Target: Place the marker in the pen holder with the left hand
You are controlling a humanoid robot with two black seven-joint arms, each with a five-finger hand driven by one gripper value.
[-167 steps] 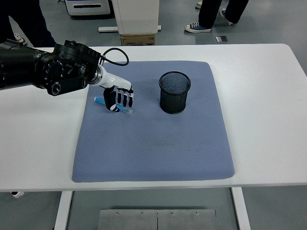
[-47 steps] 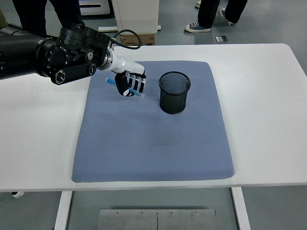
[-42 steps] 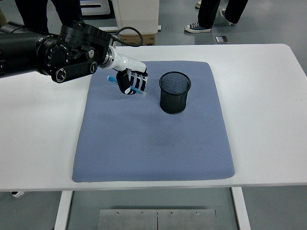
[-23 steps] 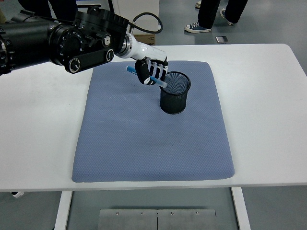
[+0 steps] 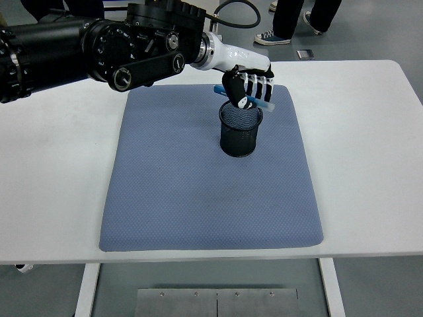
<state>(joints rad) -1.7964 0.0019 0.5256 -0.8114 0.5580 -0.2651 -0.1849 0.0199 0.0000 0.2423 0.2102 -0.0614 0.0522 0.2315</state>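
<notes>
The left robot hand (image 5: pixel 248 86) pinches the marker (image 5: pixel 246 98) above the pen holder (image 5: pixel 240 127) — seemingly almost flat — next it must tip it upright and release.

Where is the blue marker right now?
The marker is gripped in the left hand, lying roughly level just above the pen holder toward the mat's far right.

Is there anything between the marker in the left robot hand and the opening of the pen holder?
Nothing visible. The left robot hand holds the marker roughly level just above the pen holder, whose open mouth shows nothing covering it. Only the blue mat lies around it.
</notes>
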